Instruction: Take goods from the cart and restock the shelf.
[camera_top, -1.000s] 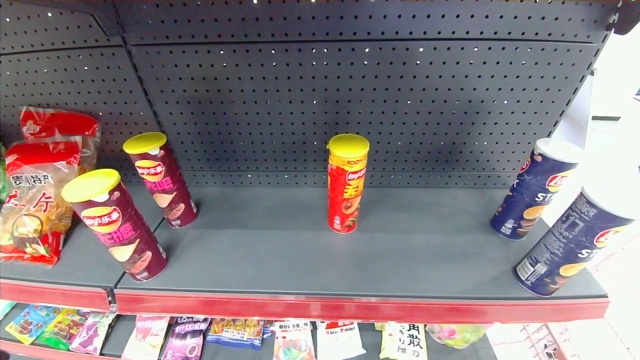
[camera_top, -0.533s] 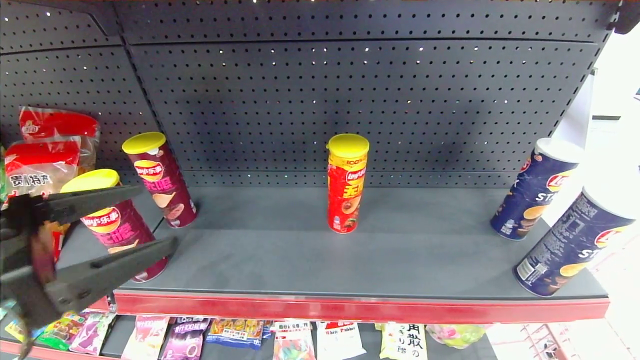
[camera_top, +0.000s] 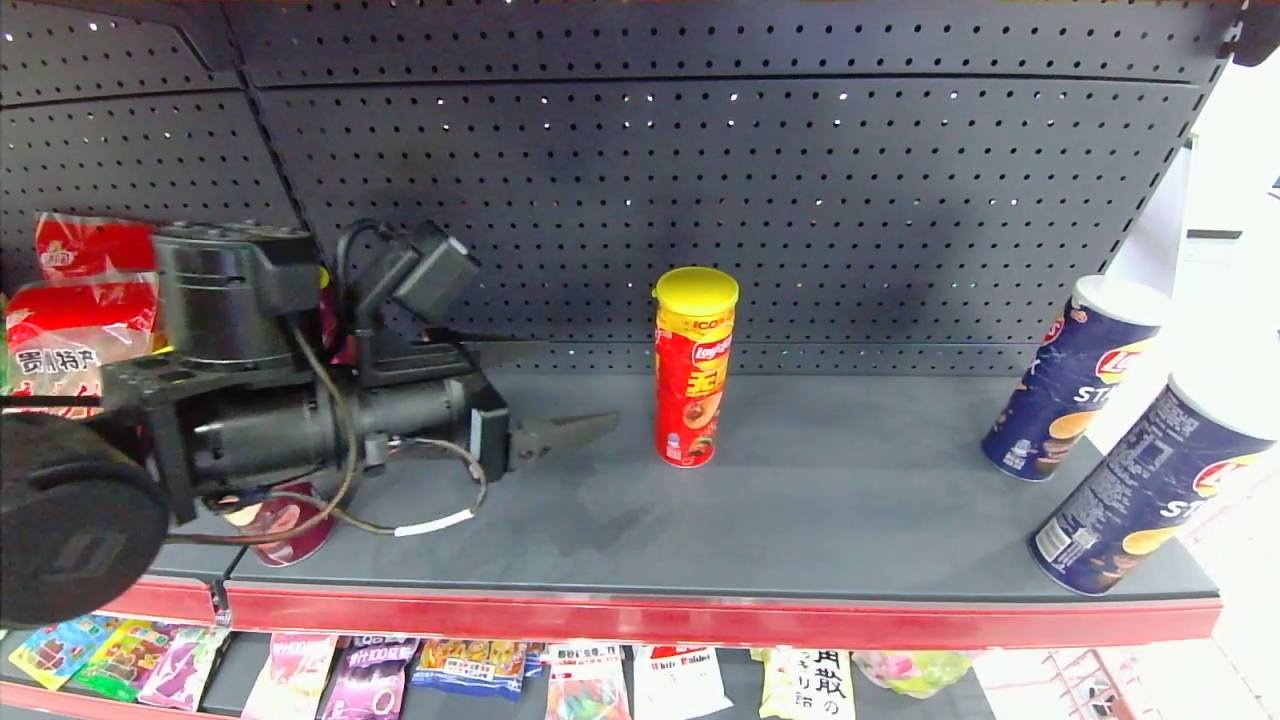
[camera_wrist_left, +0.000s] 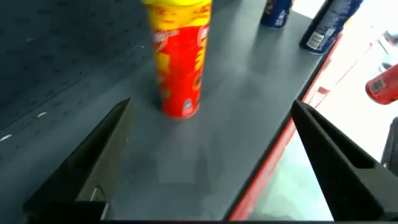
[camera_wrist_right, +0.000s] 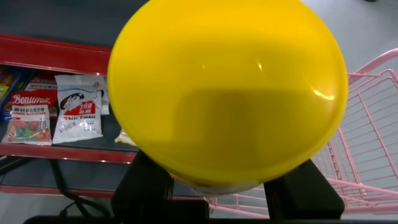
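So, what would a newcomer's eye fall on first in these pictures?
Probably the left gripper, open and large over the left of the shelf, pointing toward the upright red can in the middle. Next, the yellow-lidded can held in the right gripper, seen from above its lid, with a pink cart behind it.

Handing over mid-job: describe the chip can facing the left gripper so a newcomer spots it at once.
Find the grey shelf with the red front edge. Near its middle one chip can stands upright, alone, beyond the open left gripper. Its body is red with a yellow lid; the navy cans at the right end have white lids.
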